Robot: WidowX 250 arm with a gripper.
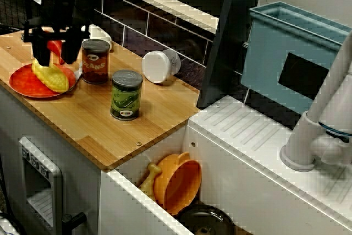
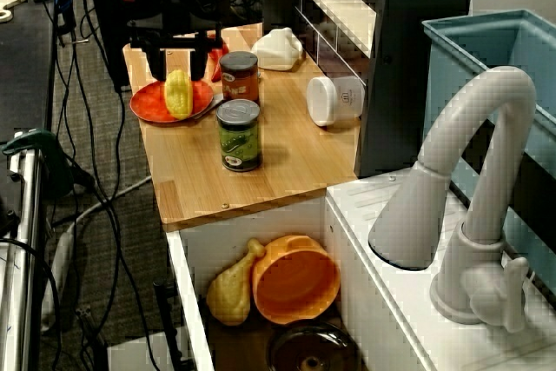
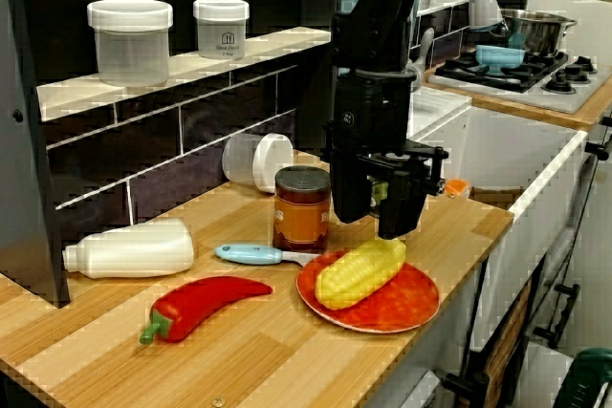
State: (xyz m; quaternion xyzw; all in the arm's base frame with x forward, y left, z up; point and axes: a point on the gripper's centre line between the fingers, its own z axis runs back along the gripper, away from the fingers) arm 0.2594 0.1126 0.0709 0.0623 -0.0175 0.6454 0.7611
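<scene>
So the gripper (image 3: 375,226) hangs open and empty, just above the corn cob (image 3: 361,272) on the red plate (image 3: 406,311), with its 2 fingers set across the cob's long axis.

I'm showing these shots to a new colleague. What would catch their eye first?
Most likely the black gripper, which hangs open just over a yellow corn cob lying on an orange plate at one end of the wooden counter. After that, the red pepper lying beside the plate, and the orange bowl down in the sink.
</scene>
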